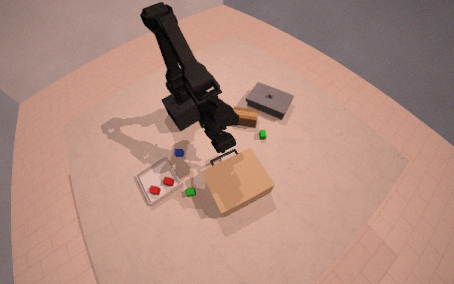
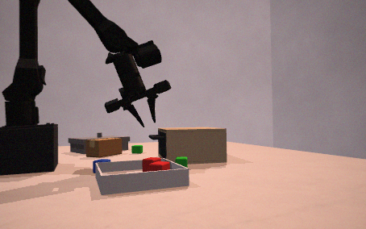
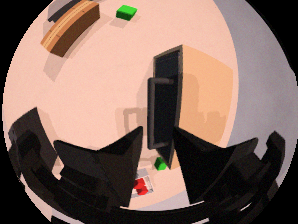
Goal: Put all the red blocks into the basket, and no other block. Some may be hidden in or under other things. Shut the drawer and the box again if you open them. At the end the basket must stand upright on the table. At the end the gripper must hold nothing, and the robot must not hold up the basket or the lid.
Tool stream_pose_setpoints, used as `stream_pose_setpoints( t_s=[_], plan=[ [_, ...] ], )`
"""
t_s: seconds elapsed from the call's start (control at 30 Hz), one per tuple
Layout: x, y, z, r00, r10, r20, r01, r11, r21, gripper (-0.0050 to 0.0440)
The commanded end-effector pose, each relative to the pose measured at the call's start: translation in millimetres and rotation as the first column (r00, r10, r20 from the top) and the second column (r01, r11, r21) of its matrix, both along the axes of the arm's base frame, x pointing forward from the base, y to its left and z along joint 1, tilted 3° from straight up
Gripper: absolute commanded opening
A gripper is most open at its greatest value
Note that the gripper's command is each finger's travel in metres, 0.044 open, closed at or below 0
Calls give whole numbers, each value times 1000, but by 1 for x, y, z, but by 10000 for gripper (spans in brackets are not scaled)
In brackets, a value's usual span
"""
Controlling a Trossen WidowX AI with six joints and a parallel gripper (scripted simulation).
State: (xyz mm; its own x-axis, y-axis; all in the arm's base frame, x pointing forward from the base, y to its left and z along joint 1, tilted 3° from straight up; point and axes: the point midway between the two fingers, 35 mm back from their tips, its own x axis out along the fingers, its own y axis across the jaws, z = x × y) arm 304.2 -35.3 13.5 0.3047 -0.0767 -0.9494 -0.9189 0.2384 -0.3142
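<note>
Two red blocks lie in the shallow grey basket (image 1: 143,191) (image 2: 143,182), which stands upright: one red block (image 1: 168,181) near its middle, the other red block (image 1: 155,190) beside it. My gripper (image 2: 149,124) (image 3: 158,130) is partly open and empty. It hangs tilted above and just in front of the handle side of the tan drawer cabinet (image 1: 237,180) (image 2: 193,145) (image 3: 207,90). The dark drawer handle (image 2: 155,137) (image 3: 150,112) is below the fingertips, not between them. The drawer is shut, its inside hidden. The grey box (image 1: 260,102) has its knobbed lid on, its inside hidden.
A brown wooden object (image 1: 246,119) (image 2: 104,147) (image 3: 75,30) stands beside the grey box. One green block (image 1: 263,134) (image 2: 137,149) (image 3: 126,12) lies near it. Another green block (image 1: 190,192) (image 2: 181,162) (image 3: 160,163) lies between basket and cabinet. A blue block (image 1: 179,152) lies behind the basket.
</note>
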Motion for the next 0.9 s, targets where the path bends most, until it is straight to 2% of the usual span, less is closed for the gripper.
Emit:
stream_pose_setpoints(
  t_s=[0.0,0.5,0.87],
  plan=[
    [-3,0,-12,1000,5,-21,-5,1000,3,148],
    [8,-3,-50,1000,5,-21,-5,1000,3,148],
    [9,-3,-54,1000,5,-21,-5,1000,3,148]
  ],
)
